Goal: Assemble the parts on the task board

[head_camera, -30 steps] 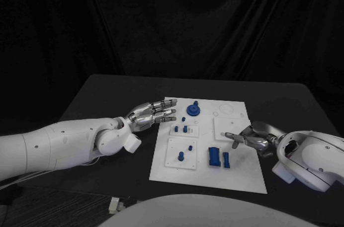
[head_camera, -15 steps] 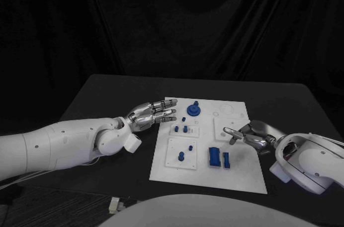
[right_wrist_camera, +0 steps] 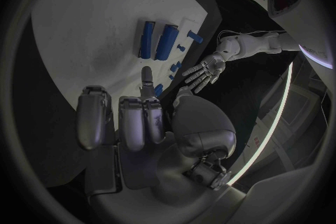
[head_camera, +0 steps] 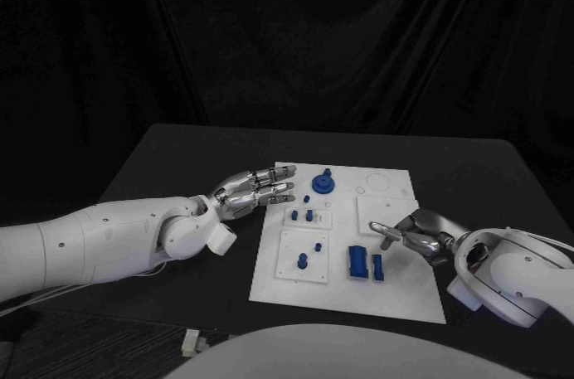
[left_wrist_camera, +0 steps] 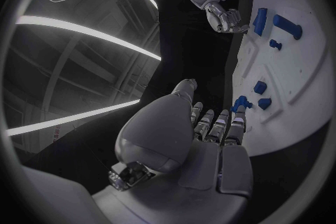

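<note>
The white task board (head_camera: 395, 300) lies in the middle of the table. On it stand a round blue knob (head_camera: 322, 182), small blue pegs (head_camera: 308, 199), two small blocks (head_camera: 303, 217) and two long blue blocks (head_camera: 365, 263). My left hand (head_camera: 254, 188) hovers at the board's left edge, fingers straight and apart, holding nothing; its fingertips (left_wrist_camera: 218, 120) end close to a small blue part (left_wrist_camera: 241, 103). My right hand (head_camera: 413, 234) is high over the board's right side, one finger stretched toward the long blocks (right_wrist_camera: 159, 39), nothing in it.
Black table (head_camera: 179, 155) surrounds the board, with free room behind it and to its left. The board's far right corner holds bare white recesses (head_camera: 381, 182). A small white object (head_camera: 190, 342) lies near the table's front left edge.
My right hand has stayed about where it was over the board's right side. The left hand and the parts have not moved.
</note>
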Available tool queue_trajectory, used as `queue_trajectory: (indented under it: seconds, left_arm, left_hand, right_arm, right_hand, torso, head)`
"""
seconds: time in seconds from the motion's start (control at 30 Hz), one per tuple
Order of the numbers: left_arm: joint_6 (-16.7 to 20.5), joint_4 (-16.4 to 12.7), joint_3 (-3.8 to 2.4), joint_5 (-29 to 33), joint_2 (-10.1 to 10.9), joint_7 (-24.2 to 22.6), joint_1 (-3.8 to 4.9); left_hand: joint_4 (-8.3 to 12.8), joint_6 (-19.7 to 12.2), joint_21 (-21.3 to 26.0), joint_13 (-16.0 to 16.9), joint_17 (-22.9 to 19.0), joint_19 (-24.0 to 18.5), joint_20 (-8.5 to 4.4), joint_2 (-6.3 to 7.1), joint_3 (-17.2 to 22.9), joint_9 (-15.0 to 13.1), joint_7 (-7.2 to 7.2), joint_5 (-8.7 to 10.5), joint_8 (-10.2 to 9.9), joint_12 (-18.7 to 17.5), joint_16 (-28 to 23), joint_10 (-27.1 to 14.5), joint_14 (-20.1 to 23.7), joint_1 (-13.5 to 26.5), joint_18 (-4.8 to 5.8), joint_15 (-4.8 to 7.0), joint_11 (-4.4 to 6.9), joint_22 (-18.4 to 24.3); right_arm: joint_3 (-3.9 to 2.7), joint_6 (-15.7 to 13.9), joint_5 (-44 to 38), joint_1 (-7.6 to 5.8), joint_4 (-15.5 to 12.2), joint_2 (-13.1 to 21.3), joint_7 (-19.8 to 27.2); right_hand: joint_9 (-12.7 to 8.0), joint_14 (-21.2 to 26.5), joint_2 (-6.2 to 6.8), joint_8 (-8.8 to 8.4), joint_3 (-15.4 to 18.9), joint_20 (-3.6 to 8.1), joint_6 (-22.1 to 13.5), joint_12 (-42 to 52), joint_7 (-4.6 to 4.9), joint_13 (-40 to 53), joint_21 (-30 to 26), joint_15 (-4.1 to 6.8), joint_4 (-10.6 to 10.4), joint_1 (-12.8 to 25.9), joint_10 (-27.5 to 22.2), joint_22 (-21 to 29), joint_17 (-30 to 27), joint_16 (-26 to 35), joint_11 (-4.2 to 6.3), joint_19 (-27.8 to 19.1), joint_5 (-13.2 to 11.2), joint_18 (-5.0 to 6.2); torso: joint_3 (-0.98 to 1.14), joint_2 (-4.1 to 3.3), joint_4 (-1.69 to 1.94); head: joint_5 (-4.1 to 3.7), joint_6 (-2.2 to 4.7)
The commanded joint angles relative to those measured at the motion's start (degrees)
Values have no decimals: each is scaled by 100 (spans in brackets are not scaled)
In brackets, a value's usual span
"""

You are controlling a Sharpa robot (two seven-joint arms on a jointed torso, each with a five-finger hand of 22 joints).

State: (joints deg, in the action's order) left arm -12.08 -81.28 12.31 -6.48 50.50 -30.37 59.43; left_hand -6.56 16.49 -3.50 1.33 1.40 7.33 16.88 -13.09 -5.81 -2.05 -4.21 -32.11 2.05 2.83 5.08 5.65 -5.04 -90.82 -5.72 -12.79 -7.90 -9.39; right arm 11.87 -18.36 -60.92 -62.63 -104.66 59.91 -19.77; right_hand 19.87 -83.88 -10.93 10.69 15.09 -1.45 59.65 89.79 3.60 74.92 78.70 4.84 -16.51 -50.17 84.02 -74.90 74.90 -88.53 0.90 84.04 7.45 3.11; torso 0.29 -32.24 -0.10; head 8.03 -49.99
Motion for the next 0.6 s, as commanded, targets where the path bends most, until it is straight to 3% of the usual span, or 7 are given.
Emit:
queue_trajectory:
  seconds: [0.03,0.6]
  left_arm:
    - [-38,-11,-5,13,-11,-108,-9]
    - [-56,0,-5,13,-22,-98,-17]
  left_hand:
    - [4,17,-29,9,5,37,-6,-2,25,-7,-36,-26,21,31,33,9,6,47,74,-47,0,2]
    - [13,14,-31,11,5,40,-6,-1,35,-5,-23,-29,20,36,36,18,4,49,76,-47,-25,4]
  right_arm:
    - [-1,201,-66,46,17,-22,-71]
    - [-1,342,-95,138,53,-129,-196]
  right_hand:
    - [-11,-538,9,-40,47,-47,-12,21,20,1508,-31,-45,-6,-64,598,-1156,1131,-1,-37,123,27,-42]
    - [-66,-529,17,-68,106,-55,-4,21,27,1508,-83,-52,-8,-132,598,-1139,1084,18,-43,99,89,-29]
  torso:
    - [-1,2,-1]
    - [-1,1,-3]
  head:
    - [-1,-1]
    - [1,-1]
